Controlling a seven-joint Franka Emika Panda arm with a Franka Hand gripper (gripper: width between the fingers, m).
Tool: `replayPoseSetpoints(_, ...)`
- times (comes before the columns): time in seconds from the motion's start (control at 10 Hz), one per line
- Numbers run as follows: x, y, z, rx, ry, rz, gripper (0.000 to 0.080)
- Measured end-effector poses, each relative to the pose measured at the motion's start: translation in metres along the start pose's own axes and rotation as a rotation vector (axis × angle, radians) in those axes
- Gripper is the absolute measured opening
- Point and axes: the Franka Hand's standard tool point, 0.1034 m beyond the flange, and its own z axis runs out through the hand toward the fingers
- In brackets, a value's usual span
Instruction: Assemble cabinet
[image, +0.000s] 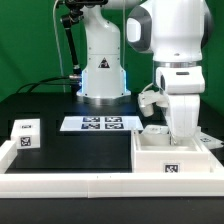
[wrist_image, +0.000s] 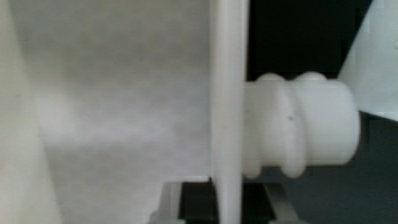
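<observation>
White plastic is filling nearly the whole wrist view. A broad pale wall of the large white plastic box with square black-and-white tags, the cabinet (image: 176, 152), is standing close to the camera. A white ribbed round plastic piece (wrist_image: 306, 130) is butting against a thin white edge, and I cannot tell whether that piece belongs to the cabinet.

In the exterior view the cabinet is sitting at about five o'clock on the black table (image: 55, 105), close to the low white plastic wall (image: 70, 182) running along the six o'clock side. The white two-finger gripper (image: 166, 124) is reaching down at the cabinet's twelve o'clock side. Its fingers are nearly closed, pinching something thin.

Judging by this, the arm is working on the cabinet body itself, gripping it by one of its walls. The next move is likely letting go of that thin wall and lifting away, leaving the cabinet in place.

The small white tagged plastic cube (image: 25, 133) is waiting at nine o'clock, well apart from the cabinet. The thin flat white marker board (image: 100, 123) is lying near the centre.

No brand or lettering is showing legibly; only the square tags are visible.
</observation>
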Motion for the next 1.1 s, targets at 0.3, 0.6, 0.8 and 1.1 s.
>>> replayPoseSetpoints(0.3,-0.005,-0.004,-0.022,-0.060,0.017,0.046,0.0315)
replayPoseSetpoints(0.6,-0.011,-0.025,-0.042,-0.077,0.011,0.068,0.0667)
replayPoseSetpoints(0.8,-0.008,-0.040,-0.050,-0.080,0.011,0.068,0.0758)
replayPoseSetpoints(1.1,-0.010,-0.040,-0.048,-0.078,0.010,0.072,0.0797)
